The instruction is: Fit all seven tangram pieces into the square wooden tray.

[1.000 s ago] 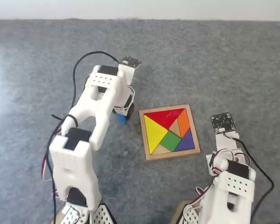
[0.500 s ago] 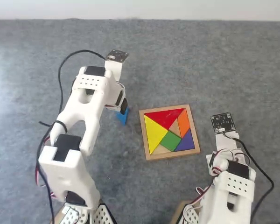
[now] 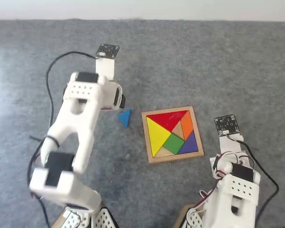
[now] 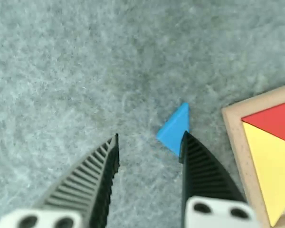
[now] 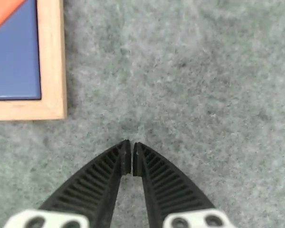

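A small blue triangle (image 3: 125, 117) lies flat on the grey carpet, just left of the square wooden tray (image 3: 151, 157). The tray holds red, yellow, green, orange and purple pieces, with bare wood gaps near its middle and bottom. My left gripper (image 4: 149, 137) hangs open over the carpet; the blue triangle (image 4: 174, 129) lies free at the tip of one finger, and the tray's corner (image 4: 233, 124) is beside it. My right gripper (image 5: 132, 144) is shut on nothing, over carpet near the tray's corner (image 5: 51, 61), by the purple piece (image 5: 14, 61).
Grey carpet covers the whole table. In the high view, the left arm (image 3: 80, 114) reaches across the left half with a black cable looping behind it. The right arm's base (image 3: 232, 185) sits at the lower right, below the tray.
The left arm has swung left and back from the blue triangle, which was partly hidden under its gripper and now lies uncovered on the carpet. The right arm has not moved.
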Motion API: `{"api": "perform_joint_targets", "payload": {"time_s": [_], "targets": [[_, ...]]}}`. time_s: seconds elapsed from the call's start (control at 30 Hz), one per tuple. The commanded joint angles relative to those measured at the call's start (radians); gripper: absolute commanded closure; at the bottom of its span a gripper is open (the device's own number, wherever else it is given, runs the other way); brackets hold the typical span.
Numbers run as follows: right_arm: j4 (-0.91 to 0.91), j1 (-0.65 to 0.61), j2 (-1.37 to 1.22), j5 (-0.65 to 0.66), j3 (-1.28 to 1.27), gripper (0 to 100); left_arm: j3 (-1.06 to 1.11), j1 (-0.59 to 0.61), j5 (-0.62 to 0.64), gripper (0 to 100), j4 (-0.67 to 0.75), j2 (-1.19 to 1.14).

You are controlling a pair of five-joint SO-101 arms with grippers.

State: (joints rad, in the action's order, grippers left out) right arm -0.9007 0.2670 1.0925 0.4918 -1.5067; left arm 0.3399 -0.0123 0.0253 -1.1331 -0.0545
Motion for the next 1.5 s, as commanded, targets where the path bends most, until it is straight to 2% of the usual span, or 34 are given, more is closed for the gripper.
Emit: {"api": "perform_joint_targets", "payload": {"time_s": [0.0, 0.17, 0.57, 1.27, 1.47], "targets": [[-0.01, 0.01, 0.024, -0.009, 0.008, 96.7, 0.189, -0.012, 0.051, 80, 0.199, 0.192], [-0.01, 0.01, 0.024, -0.011, 0.008, 96.7, 0.341, -0.057, 0.064, 80, 0.362, 0.298], [-0.01, 0.012, 0.024, -0.017, 0.006, 96.9, 0.361, -0.064, 0.064, 80, 0.437, 0.302], [-0.008, 0.012, 0.024, -0.018, 0.009, 97.2, 0.363, -0.072, 0.066, 79, 0.428, 0.302], [-0.008, 0.01, 0.024, -0.018, 0.009, 97.2, 0.352, -0.098, 0.06, 79, 0.373, 0.304]]}}
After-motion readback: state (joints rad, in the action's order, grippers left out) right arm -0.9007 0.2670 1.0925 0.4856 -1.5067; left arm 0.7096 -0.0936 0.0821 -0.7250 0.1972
